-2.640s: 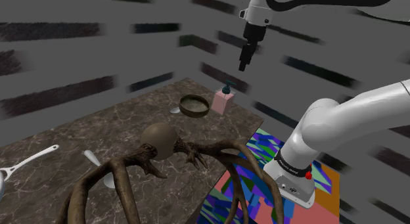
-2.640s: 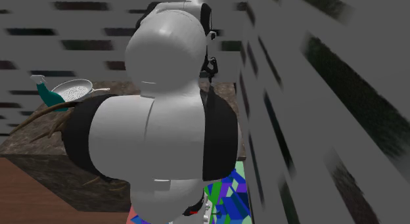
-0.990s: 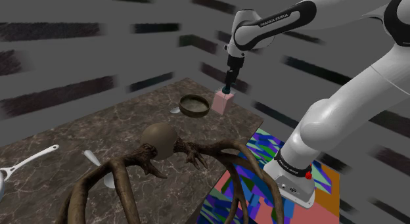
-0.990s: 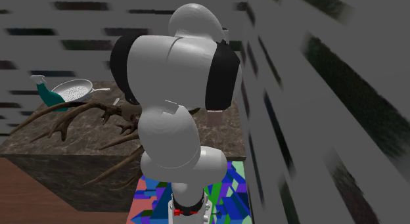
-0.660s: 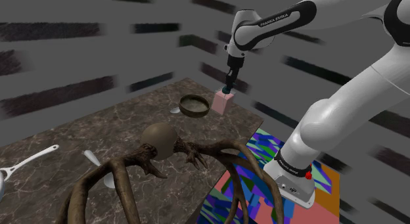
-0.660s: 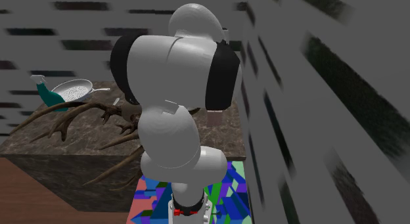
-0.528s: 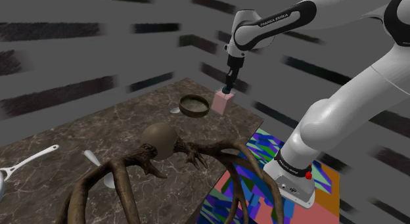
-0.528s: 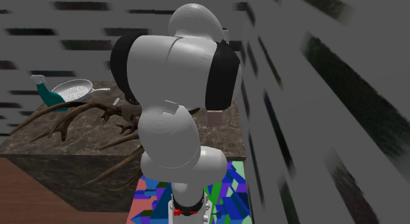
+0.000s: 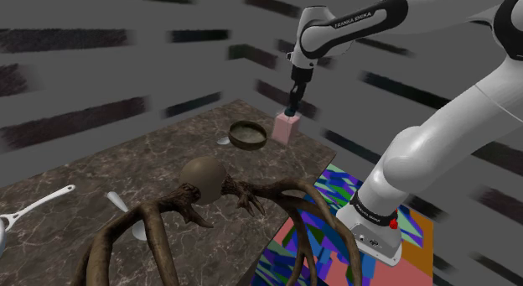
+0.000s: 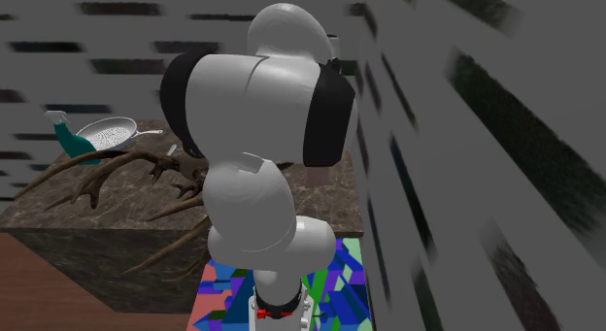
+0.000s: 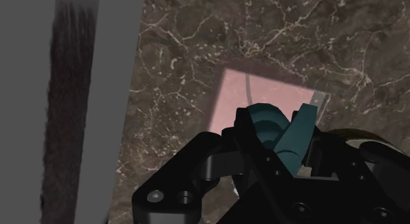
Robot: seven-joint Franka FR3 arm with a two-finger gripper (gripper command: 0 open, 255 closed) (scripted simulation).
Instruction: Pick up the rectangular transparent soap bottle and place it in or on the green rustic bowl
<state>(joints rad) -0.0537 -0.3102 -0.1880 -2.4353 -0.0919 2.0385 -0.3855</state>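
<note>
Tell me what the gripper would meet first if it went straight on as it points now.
The gripper points down and is shut on the teal pump of the pink bottle, so the bottle's body is first in line, then the table under it. Depth there is unclear.

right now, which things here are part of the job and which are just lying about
Part of the job: pink rectangular soap bottle with a teal pump, clasped at the pump by the black gripper; dark round bowl beside it.
Lying about: brown branching antlers; brown ball; grey frying pan; teal spray bottle.
</note>
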